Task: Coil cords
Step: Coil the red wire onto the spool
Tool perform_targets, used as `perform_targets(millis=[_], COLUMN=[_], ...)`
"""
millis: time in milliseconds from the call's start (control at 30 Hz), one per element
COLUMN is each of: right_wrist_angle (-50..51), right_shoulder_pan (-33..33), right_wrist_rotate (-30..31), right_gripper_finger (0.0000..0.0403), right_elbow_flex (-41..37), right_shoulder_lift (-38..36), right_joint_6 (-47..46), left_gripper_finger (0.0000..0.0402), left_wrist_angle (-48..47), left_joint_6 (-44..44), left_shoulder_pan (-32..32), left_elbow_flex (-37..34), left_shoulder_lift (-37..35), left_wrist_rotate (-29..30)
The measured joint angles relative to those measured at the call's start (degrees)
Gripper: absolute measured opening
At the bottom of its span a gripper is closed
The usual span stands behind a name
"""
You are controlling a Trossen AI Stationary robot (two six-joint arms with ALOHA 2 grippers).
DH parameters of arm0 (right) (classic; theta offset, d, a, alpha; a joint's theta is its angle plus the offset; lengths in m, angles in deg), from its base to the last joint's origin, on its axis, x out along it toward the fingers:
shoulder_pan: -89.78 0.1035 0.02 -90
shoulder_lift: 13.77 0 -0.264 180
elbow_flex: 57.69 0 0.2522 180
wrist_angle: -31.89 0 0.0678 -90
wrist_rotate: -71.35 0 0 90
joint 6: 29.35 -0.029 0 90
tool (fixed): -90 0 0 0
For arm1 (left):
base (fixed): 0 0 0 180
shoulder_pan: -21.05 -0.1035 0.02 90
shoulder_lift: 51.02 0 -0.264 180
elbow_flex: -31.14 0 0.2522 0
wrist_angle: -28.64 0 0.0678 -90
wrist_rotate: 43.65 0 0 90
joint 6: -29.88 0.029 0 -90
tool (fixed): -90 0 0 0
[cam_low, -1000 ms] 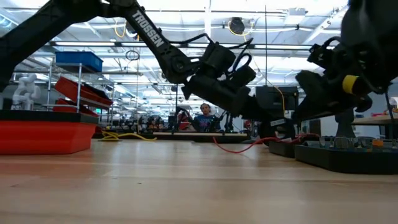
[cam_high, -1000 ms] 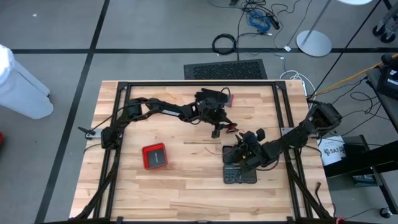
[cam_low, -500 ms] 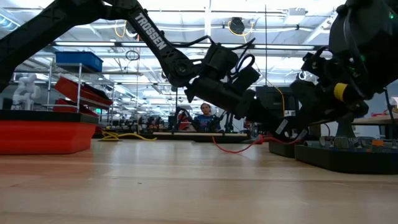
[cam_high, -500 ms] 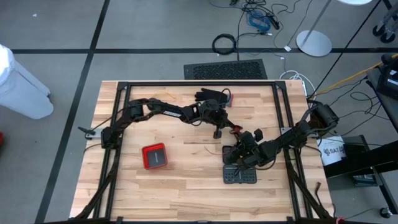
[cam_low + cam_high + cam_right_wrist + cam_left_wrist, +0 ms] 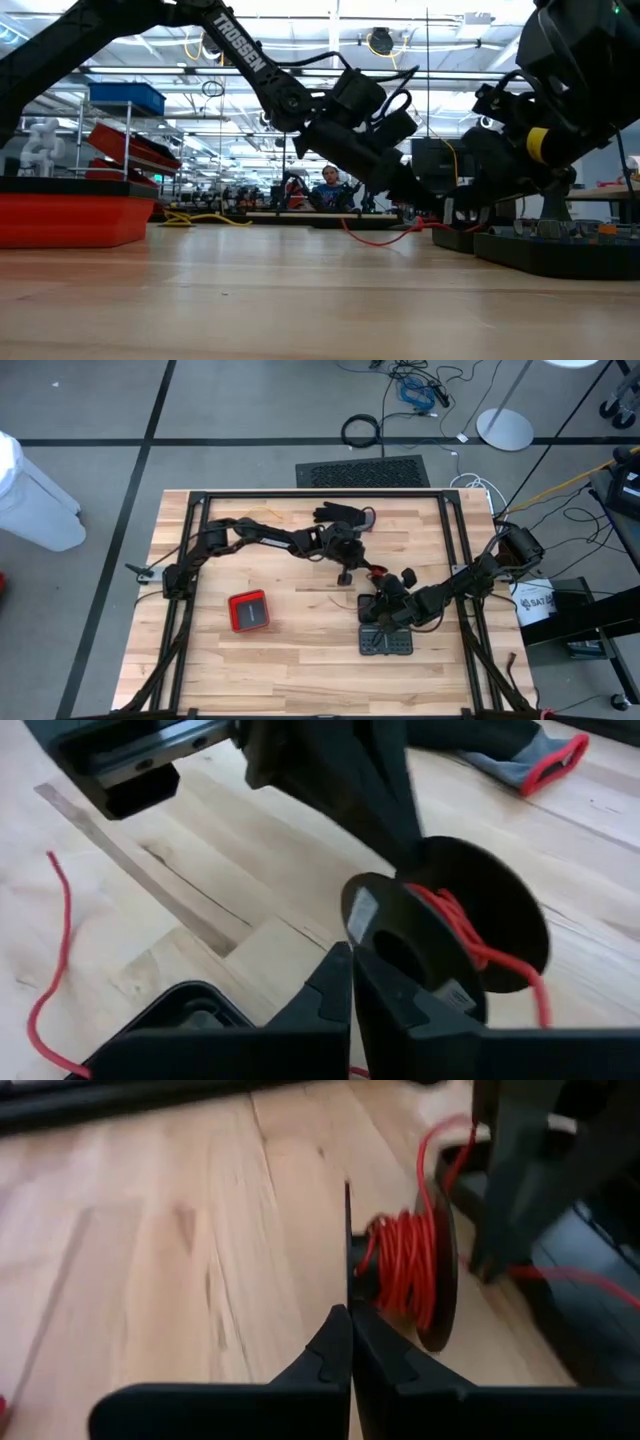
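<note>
Having shut since earlier: both jaws, on the spool's thin rims.

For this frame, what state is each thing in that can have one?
Left gripper: shut, tips on the spool's rim.
Right gripper: shut, tips at the spool's rim.
Black plastic spool: standing on edge.
Thin red cord: partly wound on the spool, tail loose.
Black glove with red cuff: lying flat on the table.

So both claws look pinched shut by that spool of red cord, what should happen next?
Probably turn the spool to wind in slack. The left gripper and right gripper are both shut right at it, and a loose red cord tail lies unwound on the table.
</note>
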Motion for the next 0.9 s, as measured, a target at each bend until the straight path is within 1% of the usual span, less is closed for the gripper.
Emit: perform_targets(millis=[100,333,500,700,900], right_wrist_angle=[-0.92,-3.55,-3.3,-2.05,-1.46], right_shoulder_pan=[0.0,0.86,2.66,4.79,6.6], right_wrist_rotate=[0.14,1.36,1.24,1.21,1.41], right_gripper_finger=[0.0,0.0,0.0,0.0,0.0001], right_elbow_flex=[0.0,0.02,0.09,0.07,0.07], right_shoulder_lift=[0.0,-0.64,-1.91,-1.95,-1.95], right_joint_6=[1.19,5.64,5.8,4.63,4.95], left_gripper_finger=[0.0001,0.0,0.0,0.0,0.0], left_wrist_angle=[-4.36,-8.89,-13.05,-17.47,-19.7], left_joint_6=[2.25,5.53,7.26,8.51,9.37], left_shoulder_pan=[0.04,-0.03,-0.05,-0.02,-0.01], left_elbow_flex=[-0.04,-0.28,-0.33,-0.37,-0.39], left_shoulder_lift=[-1.61,-6.26,-8.31,-8.68,-10.07], left_wrist_rotate=[0.07,1.89,3.35,5.03,5.61])
